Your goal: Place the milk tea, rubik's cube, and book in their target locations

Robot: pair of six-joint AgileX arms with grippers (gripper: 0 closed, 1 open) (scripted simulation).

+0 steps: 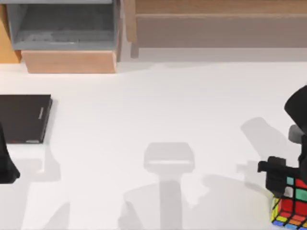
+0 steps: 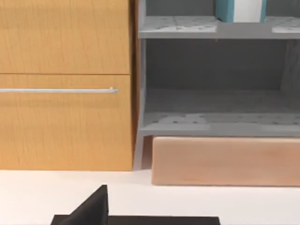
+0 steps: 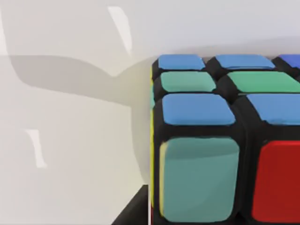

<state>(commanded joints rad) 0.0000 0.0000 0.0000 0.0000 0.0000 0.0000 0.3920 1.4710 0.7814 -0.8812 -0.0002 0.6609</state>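
The rubik's cube [image 1: 291, 207] is at the table's front right corner, its top showing teal, green, white and red stickers. My right gripper [image 1: 278, 178] hangs right over the cube's left part, reaching in from the right edge. In the right wrist view the cube [image 3: 220, 140] is very close, and a dark piece of the gripper lies against its side. The teal book [image 2: 225, 9] with white page edges stands on the upper level of the grey shelf [image 2: 215, 124]. My left gripper [image 1: 7, 165] is parked at the left edge. The milk tea is out of view.
A flat black slab [image 1: 24, 118] lies on the left of the table, just ahead of the left arm. The grey shelf [image 1: 62, 28] stands on a wooden block [image 1: 69, 61] at the back left, beside a wooden cabinet [image 2: 65, 84]. A long wooden shelf [image 1: 216, 26] runs along the back right.
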